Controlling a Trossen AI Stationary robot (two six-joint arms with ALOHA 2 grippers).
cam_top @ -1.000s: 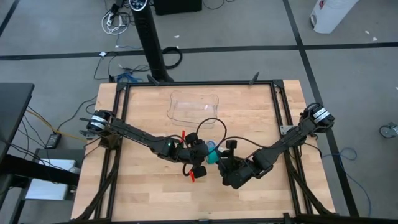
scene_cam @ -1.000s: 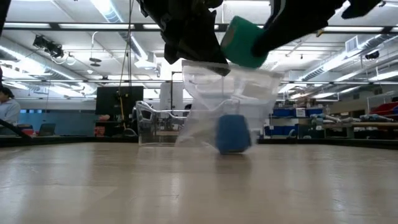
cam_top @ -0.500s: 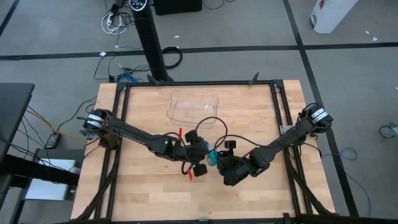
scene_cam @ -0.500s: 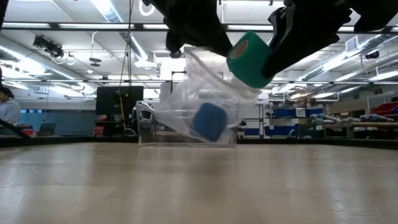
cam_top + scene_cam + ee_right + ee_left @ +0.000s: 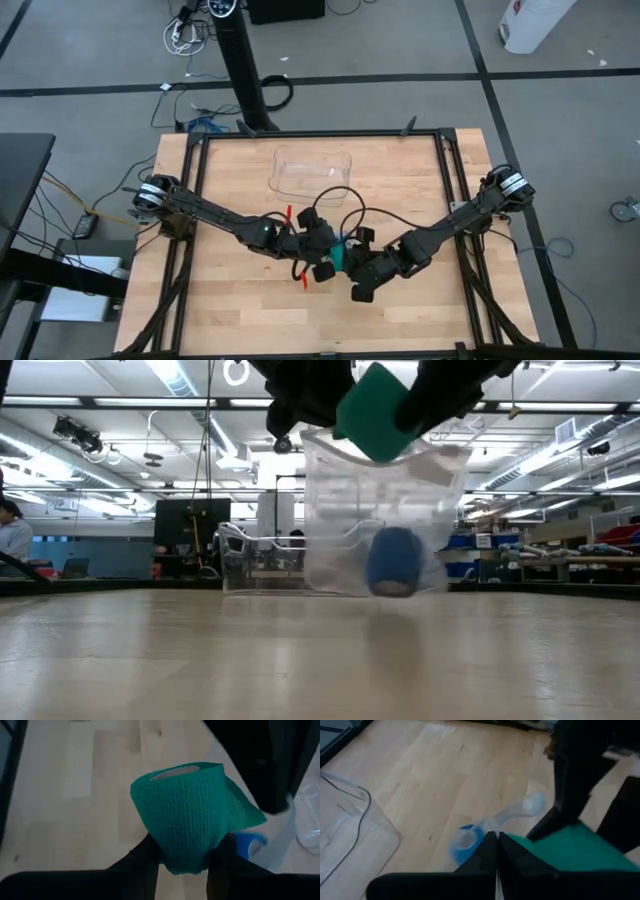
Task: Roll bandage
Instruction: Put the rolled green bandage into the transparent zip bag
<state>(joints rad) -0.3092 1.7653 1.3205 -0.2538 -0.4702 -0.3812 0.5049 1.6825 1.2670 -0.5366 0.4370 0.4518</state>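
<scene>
Above the surface (image 5: 230, 310), my right tool (image 5: 182, 857) grasps the bandage (image 5: 187, 815) roll. My left tool (image 5: 497, 840) is clenched on a clear bag (image 5: 385, 510) holding a blue roll (image 5: 393, 560).

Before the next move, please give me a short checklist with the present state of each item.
1. Right pincer grips the bandage: ok, its fingers press both sides of the teal roll.
2. Left pincer shut on the clear bag: ok, the bag hangs from it above the table.
3. Blue roll stays inside the bag: ok, it sits at the bag's bottom.
4. Bandage is wound fully: not ok, a loose flap stands out at one side in the right wrist view.
5. Bandage is over the bag's mouth: cannot tell.
6. Clear tray is out of the way: ok, it lies apart, at the table's far side.
</scene>
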